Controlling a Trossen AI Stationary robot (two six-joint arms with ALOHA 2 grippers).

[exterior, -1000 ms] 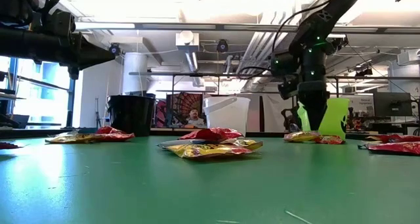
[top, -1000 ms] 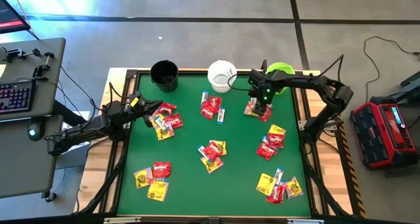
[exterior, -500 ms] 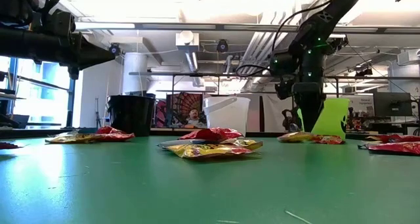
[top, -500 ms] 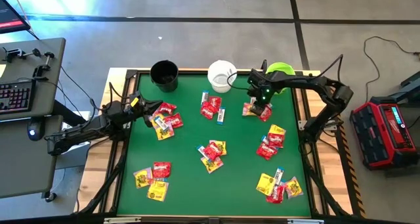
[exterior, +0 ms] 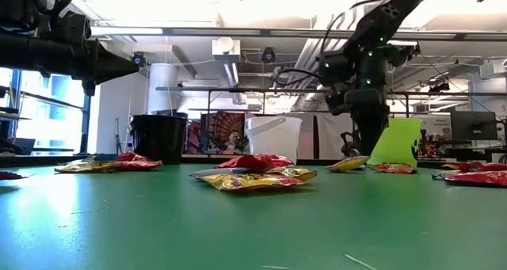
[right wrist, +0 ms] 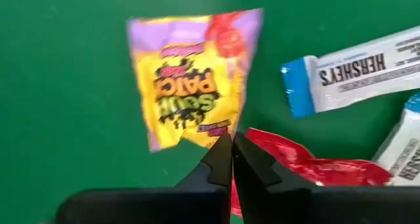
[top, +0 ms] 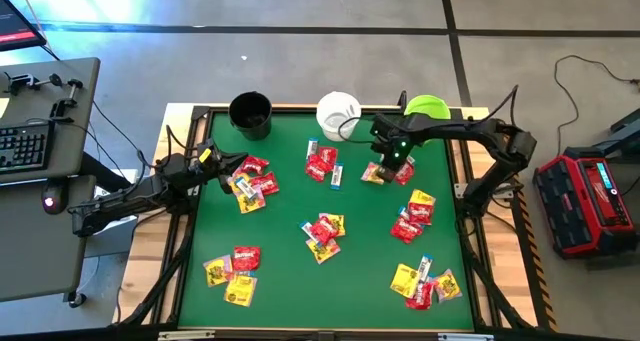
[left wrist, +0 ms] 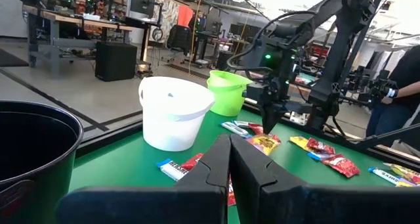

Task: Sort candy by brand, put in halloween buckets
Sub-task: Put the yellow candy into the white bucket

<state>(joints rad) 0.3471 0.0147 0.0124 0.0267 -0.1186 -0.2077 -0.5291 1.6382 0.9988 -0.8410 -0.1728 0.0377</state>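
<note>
While pinched by right claw (right wrist: 226, 145), yellow packet (right wrist: 190, 76) tilts — long axis leaning.

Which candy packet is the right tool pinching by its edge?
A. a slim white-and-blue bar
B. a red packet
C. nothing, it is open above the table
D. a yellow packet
D: in the right wrist view the shut right tool grips the edge of the yellow packet; the white-and-blue bar lies apart.
</note>
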